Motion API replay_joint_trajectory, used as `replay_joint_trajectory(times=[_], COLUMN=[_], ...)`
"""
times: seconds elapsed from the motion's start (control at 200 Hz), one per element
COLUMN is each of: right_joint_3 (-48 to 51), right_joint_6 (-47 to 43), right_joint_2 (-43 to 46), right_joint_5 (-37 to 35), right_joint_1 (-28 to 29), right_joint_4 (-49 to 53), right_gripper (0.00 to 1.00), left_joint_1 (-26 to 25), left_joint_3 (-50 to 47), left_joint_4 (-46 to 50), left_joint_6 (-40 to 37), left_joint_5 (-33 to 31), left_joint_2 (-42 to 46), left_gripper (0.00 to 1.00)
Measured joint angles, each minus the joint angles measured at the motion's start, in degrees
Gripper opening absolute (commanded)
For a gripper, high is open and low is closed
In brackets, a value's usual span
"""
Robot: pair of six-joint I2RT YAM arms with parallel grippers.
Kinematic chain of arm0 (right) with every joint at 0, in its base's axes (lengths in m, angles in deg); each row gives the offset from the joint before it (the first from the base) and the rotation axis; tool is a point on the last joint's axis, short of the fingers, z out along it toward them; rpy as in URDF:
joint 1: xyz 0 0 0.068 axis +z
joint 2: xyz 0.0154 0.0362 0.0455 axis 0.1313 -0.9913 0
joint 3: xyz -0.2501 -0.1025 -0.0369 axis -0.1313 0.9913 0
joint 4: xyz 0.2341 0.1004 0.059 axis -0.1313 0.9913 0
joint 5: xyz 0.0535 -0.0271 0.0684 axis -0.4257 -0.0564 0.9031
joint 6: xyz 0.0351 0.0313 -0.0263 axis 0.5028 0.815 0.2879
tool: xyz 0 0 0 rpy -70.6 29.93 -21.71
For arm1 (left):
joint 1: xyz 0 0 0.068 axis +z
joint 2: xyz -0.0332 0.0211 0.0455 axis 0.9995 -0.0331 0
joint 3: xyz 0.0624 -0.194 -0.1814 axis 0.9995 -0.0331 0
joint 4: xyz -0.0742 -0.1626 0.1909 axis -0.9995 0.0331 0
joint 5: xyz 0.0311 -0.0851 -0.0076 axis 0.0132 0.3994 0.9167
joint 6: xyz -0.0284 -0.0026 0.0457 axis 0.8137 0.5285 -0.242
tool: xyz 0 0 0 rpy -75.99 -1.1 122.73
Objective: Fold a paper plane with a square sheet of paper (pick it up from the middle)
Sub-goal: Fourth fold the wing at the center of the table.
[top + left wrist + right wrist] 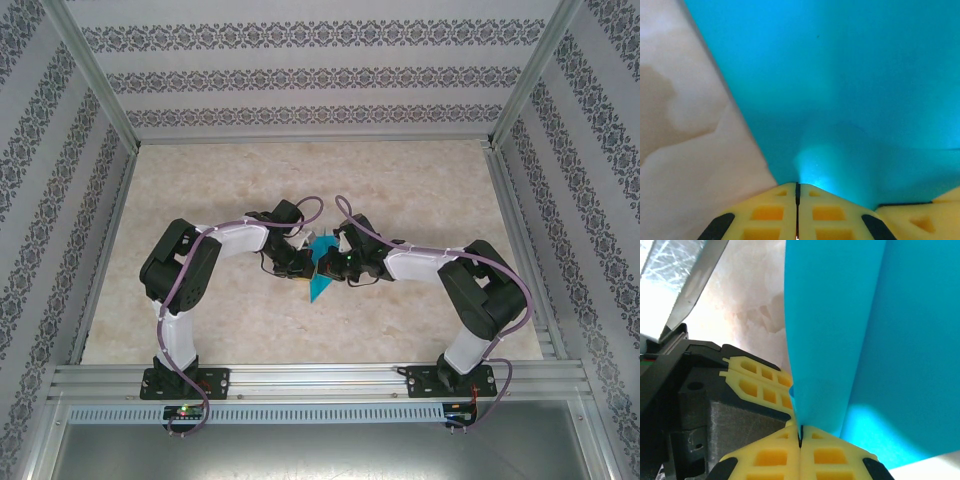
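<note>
Teal-blue sheet [322,268], already creased narrower, sits over the middle of the tabletop [420,200] with left fingers [771,201] and right fingers [785,446] both clamped on it, so folding seems part-done, further folds left.

The left arm [180,270] rises from its base at the table's near edge, bends at a raised elbow and reaches right toward the table's middle. The right arm [485,290] mirrors it, reaching left. The two wrists meet nearly nose to nose. The left gripper [797,192] has its jaws pressed together, tips against the paper [850,75]; whether it pinches it cannot be told. The right gripper [801,432] is closed too, the paper's edge running down into its seam, just beside the left gripper's fingers [760,382].
</note>
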Motion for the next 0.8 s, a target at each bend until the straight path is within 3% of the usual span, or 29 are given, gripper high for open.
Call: replay_joint_trajectory(times=[0.804], right_joint_3=[0.1], right_joint_6=[4.5], right_joint_2=[-3.9], right_joint_5=[4.7], right_joint_1=[-1.5], right_joint_4=[-7.5], right_gripper=[0.05], left_joint_1=[1.6], left_joint_3=[-0.9], left_joint_4=[-1.4], left_joint_6=[0.5], left_joint_5=[0.0], left_joint_2=[0.4], left_gripper=[0.07])
